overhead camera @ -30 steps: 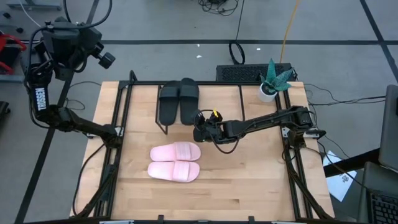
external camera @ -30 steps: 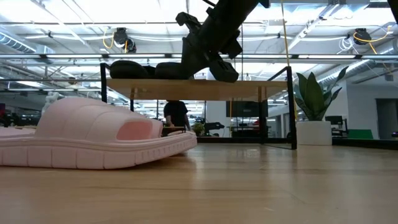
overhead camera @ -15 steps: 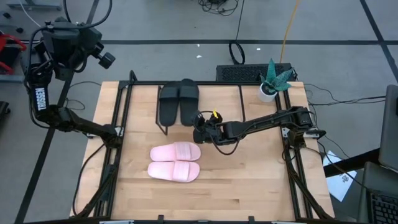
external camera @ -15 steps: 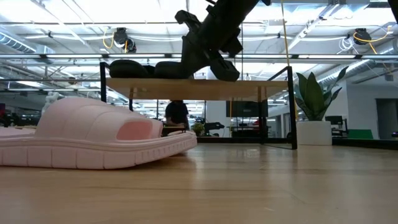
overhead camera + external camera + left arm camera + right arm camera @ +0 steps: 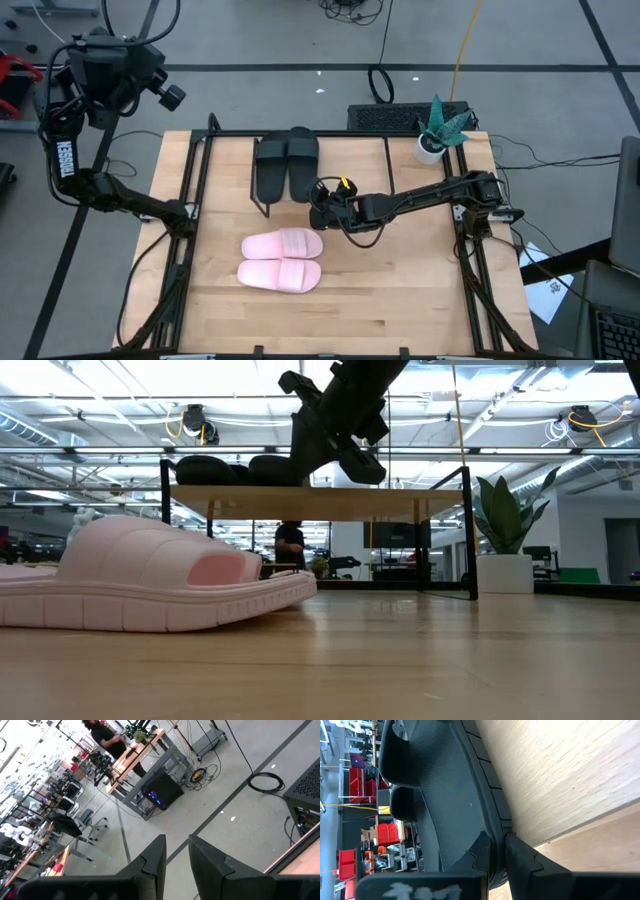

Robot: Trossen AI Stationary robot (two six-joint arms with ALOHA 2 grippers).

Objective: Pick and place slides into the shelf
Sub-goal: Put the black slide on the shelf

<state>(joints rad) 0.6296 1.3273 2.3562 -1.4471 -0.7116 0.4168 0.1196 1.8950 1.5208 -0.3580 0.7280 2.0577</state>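
The right gripper (image 5: pixel 320 196) reaches across the table (image 5: pixel 400 290) to the near edge of the shelf (image 5: pixel 345 165), at the heel of the right-hand black slide (image 5: pixel 303 160). In the right wrist view its fingers (image 5: pixel 517 855) stand only a narrow gap apart, with the rim of that slide's sole (image 5: pixel 492 832) in the gap; whether they actually pinch it I cannot tell. The slide's sole lies flat on the shelf board (image 5: pixel 570 775), the board's front edge just under the fingertips.

The second black slide (image 5: pixel 270 163) lies touching the first, on the side away from the gripper's arm. To the arm's side of the black pair the shelf top is bare board, running toward the potted plant (image 5: pixel 440 128).

The two pink slides (image 5: pixel 282 259) lie side by side on the table, near the gripper and on the open tabletop in front of the shelf, apart from it.

The left gripper (image 5: pixel 175 862) is held high off the table's far left corner, fingers a slim gap apart, holding nothing.
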